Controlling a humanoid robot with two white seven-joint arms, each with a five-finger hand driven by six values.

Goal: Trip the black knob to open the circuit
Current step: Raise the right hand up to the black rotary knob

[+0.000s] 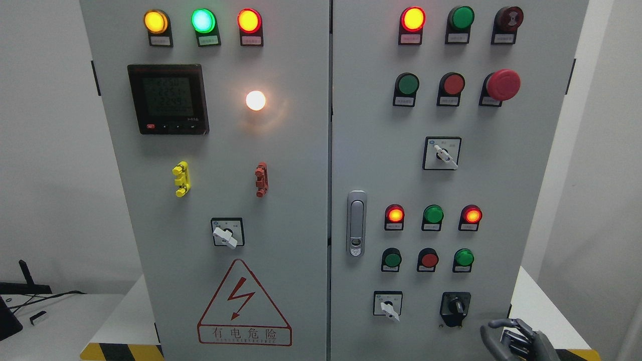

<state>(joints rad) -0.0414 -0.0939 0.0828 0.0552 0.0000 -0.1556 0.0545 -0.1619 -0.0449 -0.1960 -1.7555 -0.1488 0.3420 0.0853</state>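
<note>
Black knob (455,305) low on right door of cabinet (301,200), right of the small white selector (388,307), below a row of green and red buttons. Knob handle roughly upright. Right hand (516,337) in at bottom right corner, just below and right of knob, not touching. Fingers (489,338) loosely curled, apart, clamped on nothing. Left hand out of view, so right is the only candidate. Knob lies up and left of the fingertips; short reach that way likely needed before any twist.

Grey cabinet (301,200) bears black knob (455,304), red-bordered warning triangle (244,303), yellow-black striped base (120,352).
</note>
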